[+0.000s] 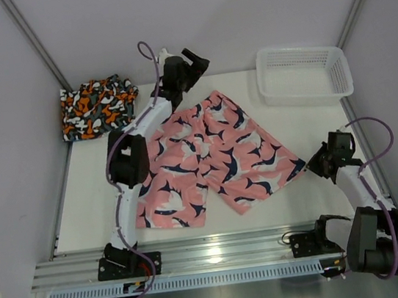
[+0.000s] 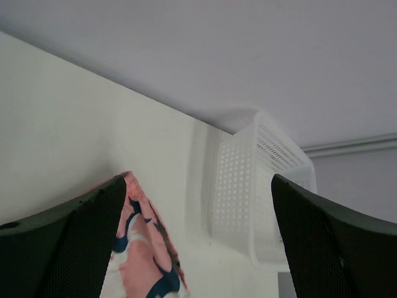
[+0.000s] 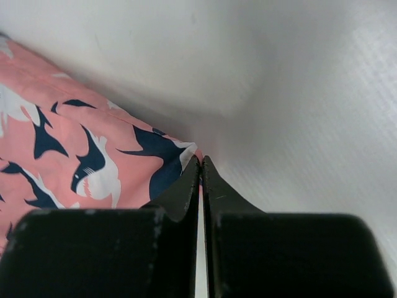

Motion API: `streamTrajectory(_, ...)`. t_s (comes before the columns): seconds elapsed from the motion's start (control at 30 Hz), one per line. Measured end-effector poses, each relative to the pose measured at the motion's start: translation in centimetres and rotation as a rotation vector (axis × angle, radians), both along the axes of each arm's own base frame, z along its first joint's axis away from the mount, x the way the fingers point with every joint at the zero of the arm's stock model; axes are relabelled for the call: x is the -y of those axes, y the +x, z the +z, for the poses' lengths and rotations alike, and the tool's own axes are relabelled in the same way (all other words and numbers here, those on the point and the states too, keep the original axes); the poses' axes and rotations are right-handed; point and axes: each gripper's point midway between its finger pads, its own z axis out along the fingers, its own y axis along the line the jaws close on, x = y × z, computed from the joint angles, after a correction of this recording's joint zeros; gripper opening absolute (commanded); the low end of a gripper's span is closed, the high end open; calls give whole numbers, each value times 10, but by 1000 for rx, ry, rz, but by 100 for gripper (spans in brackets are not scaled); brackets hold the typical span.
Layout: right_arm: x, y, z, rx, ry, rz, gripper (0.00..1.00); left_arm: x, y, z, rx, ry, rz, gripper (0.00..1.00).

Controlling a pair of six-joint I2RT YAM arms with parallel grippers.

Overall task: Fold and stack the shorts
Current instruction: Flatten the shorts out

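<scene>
Right jaws clenched on pink shorts (image 1: 215, 158) hem | left jaws released, empty | camouflage shorts (image 1: 97, 108) folded far-left

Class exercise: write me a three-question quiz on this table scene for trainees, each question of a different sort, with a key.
1. True or false: the pink shorts lie folded in half.
2. The left claw is: A open; B shut on fabric; C out of view.
3. Which shorts sit at the far left corner of the table?
Key: 1 false; 2 A; 3 the camouflage shorts.
</scene>
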Motion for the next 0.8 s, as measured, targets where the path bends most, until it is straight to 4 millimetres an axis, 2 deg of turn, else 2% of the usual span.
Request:
streamTrajectory(0.1, 16, 9, 6, 0, 1, -51, 2, -27, -22, 52, 24, 89, 7, 99)
streamTrajectory(0.13, 22, 12, 6, -6, 1, -72, 9, -38, -31, 66, 33, 110, 18, 99)
streamTrajectory(0.17, 29, 16, 7, -12, 3, -92, 23, -52, -44, 83, 37, 137, 33, 99)
streamTrajectory(0.2, 36, 20, 7, -20, 10, -115, 58, -68, -57, 100, 49, 158, 50, 99)
streamTrajectory(0.27, 48, 30, 8, -34, 18, -136, 69, -97, -86, 125, 73, 196, 87, 99)
streamTrajectory(0.37, 52, 41, 18, -35, 9, -121, 75, -137, -123, 135, 64, 256, 140, 99)
streamTrajectory(0.43, 42, 46, 34, -14, -32, -71, 84, -157, -135, 124, 26, 291, 161, 99)
streamTrajectory(0.53, 7, 50, 73, 71, -120, 60, 86, -185, -140, 81, -82, 345, 174, 99)
streamTrajectory(0.6, -29, 50, 105, 167, -146, 180, 86, -202, -141, 45, -182, 392, 178, 99)
streamTrajectory(0.67, -66, 45, 133, 257, -144, 293, 86, -215, -140, 18, -257, 432, 180, 99)
streamTrajectory(0.73, -102, 37, 148, 306, -139, 400, 86, -220, -142, -5, -314, 464, 166, 99)
streamTrajectory(0.8, -147, 24, 152, 319, -131, 523, 86, -218, -146, -23, -356, 483, 133, 100)
